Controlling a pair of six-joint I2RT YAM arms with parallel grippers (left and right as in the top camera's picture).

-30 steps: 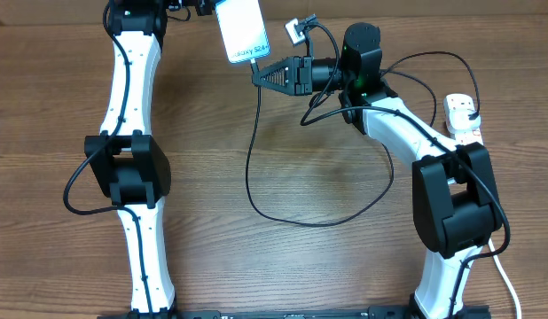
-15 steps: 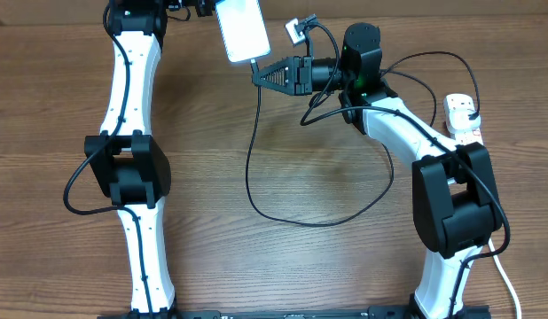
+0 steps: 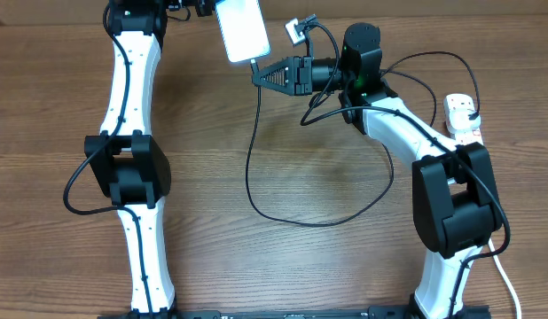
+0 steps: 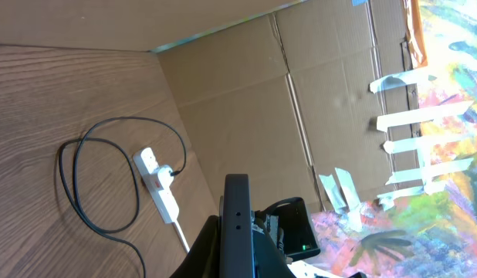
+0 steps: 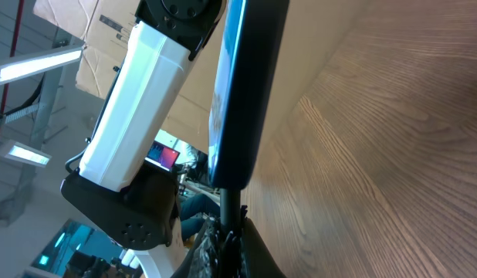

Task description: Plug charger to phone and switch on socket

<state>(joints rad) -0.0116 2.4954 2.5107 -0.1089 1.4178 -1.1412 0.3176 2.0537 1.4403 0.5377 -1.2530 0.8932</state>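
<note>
The phone is held off the table at the far edge, its screen glowing pale, with my left gripper shut on its side. In the left wrist view the phone shows edge-on between the fingers of that gripper. My right gripper is shut on the charger's connector, whose tip meets the lower end of the phone. How deep it sits I cannot tell. The black charger cable loops over the table to the socket at the right, where its plug sits.
A cardboard wall runs behind the table's far edge. The socket's thick white cord trails toward the front right. Slack cable lies beside the socket. The right arm's black elbow is near the socket.
A second ago small white text showed at the phone's lower end; the phone has since stayed in place and the text no longer shows. Both arms have stayed still.
</note>
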